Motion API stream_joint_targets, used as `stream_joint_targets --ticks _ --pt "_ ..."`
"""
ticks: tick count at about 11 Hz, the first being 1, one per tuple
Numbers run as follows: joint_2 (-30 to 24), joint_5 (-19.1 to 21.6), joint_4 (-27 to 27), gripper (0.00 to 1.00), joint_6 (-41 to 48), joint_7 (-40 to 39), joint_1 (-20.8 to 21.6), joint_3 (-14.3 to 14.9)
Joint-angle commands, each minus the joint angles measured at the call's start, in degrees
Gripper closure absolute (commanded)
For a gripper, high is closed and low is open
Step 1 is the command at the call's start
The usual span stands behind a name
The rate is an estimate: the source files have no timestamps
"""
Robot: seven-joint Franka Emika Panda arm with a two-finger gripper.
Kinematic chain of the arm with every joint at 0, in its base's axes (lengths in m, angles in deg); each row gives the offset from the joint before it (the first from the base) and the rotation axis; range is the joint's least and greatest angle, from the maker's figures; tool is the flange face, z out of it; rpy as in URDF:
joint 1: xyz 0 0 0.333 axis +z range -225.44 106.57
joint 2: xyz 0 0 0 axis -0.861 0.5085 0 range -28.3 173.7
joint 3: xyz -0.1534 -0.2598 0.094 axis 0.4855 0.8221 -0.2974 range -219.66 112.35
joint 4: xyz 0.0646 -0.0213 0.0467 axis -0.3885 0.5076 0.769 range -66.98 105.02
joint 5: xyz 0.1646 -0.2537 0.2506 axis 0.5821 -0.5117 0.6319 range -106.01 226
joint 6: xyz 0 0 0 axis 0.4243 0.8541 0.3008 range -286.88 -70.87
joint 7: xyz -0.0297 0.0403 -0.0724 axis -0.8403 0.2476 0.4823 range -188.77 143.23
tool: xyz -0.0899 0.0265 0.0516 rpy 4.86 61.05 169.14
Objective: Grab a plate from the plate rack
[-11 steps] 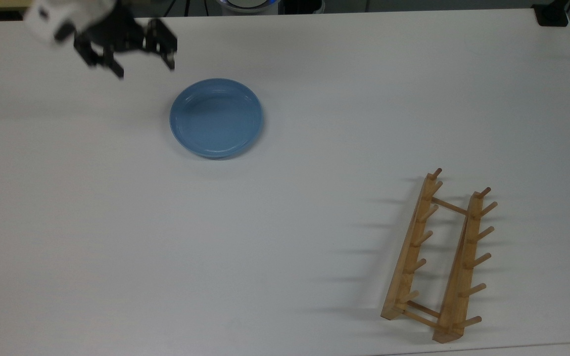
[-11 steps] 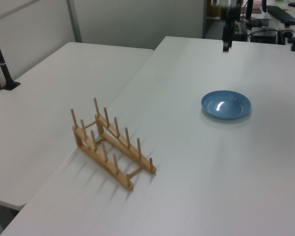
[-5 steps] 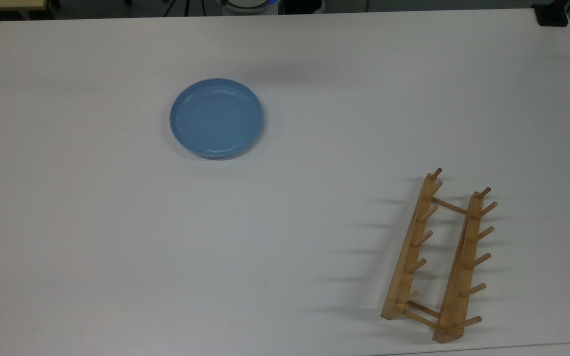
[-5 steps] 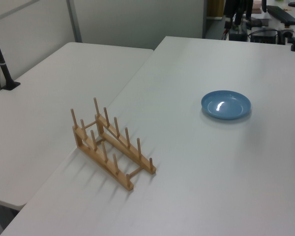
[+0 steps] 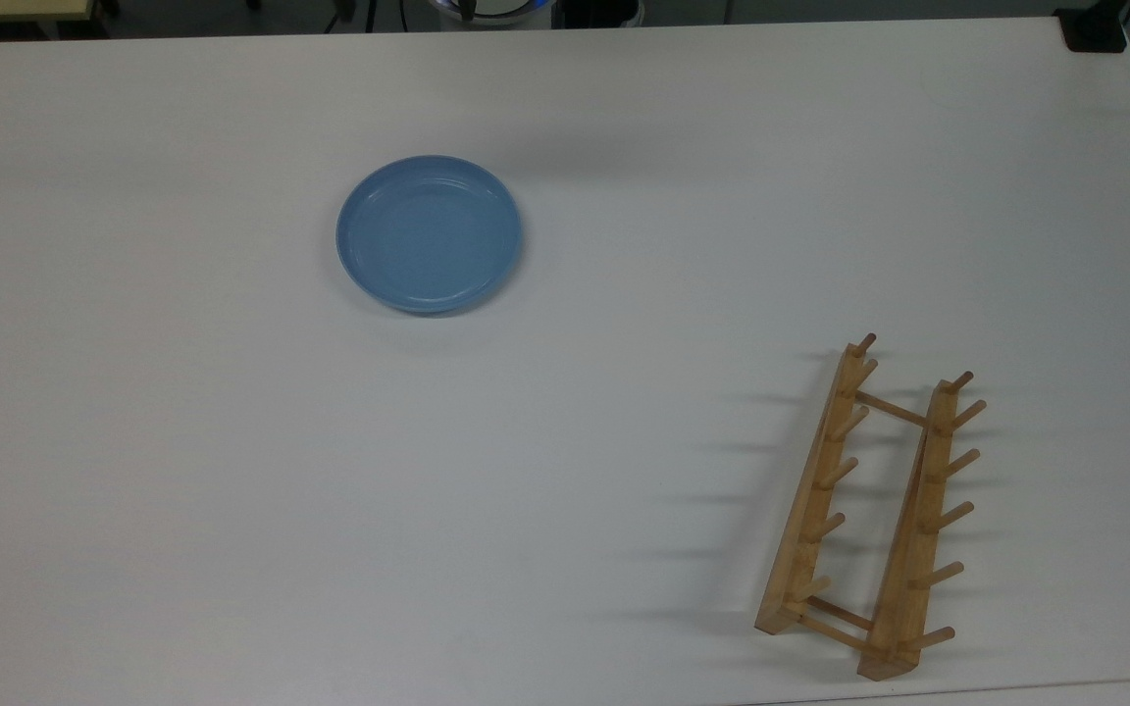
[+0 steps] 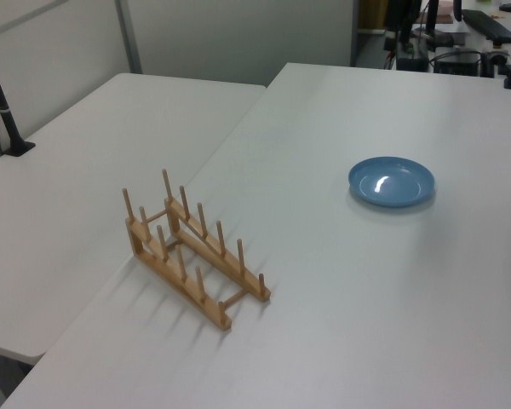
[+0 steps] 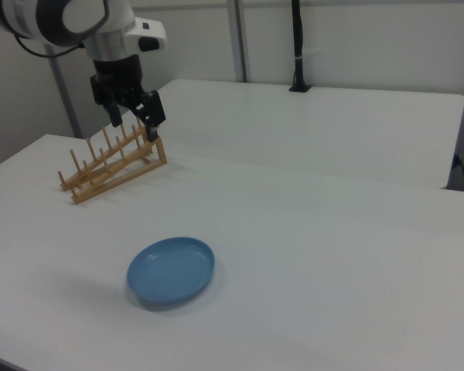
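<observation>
The light-blue plate [image 5: 428, 233] lies flat on the white table [image 5: 624, 147], far from the plate rack; it also appears in the left view [image 6: 392, 181] and the right view [image 7: 171, 271]. The wooden plate rack [image 5: 921, 510] stands with nothing between its pegs, near the top view's lower right corner [image 6: 217, 260] [image 7: 116, 166]. My gripper [image 7: 135, 124] hangs high above the table in the right view's upper left, open, with nothing between its fingers. It is well clear of both the plate and the rack.
A second white table [image 6: 77, 179] adjoins this one beyond the rack. A black pole on a clamp [image 6: 4, 111] [image 7: 298, 46] stands on that table's far side. A black block [image 5: 1095, 29] sits at the top view's upper right corner.
The gripper, open beside the plate at the top view's upper left a second ago, has left the top view but still shows at the left view's top edge. Plate and rack have not moved.
</observation>
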Motion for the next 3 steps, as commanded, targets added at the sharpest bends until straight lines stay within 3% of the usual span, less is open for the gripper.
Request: stream_joint_targets --ticks 1,3 --pt "0.3 -0.9 0.8 0.00 -2.9 -2.2 1.2 1.2" --pt "0.7 -2.3 0.7 0.00 -2.9 -2.2 1.3 1.2"
